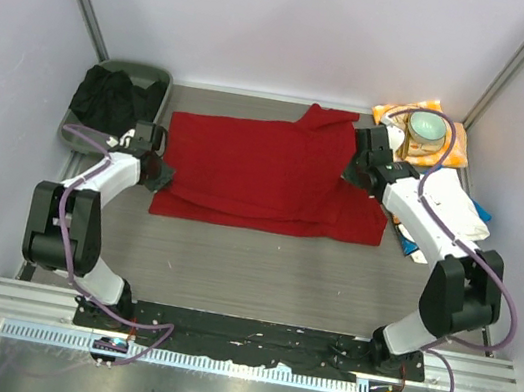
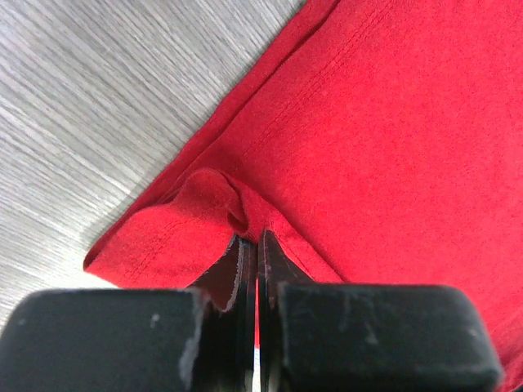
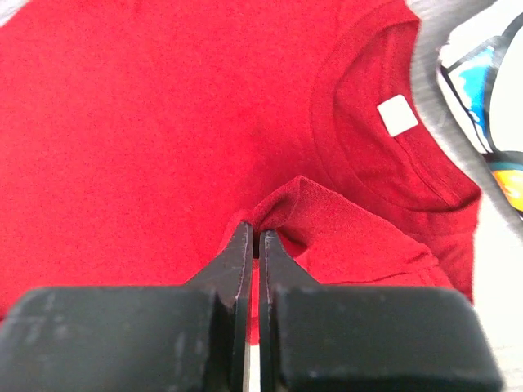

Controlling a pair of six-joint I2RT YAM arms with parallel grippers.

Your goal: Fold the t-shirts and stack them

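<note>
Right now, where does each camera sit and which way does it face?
Top external: above and behind the arm bases, looking down on the grey table and plain red cloth t-shirt; both arms, left gripper and right gripper show.
Left wrist: on the left arm, looking along its shut fingers at the shirt's hemmed corner; only those fingers show.
Right wrist: on the right arm, looking along its shut fingers at the shirt's collar and white tag.
Shared: every view shows the shirt, pinched at both grippers.

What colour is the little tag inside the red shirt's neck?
White. The tag shows best in the right wrist view.
</note>
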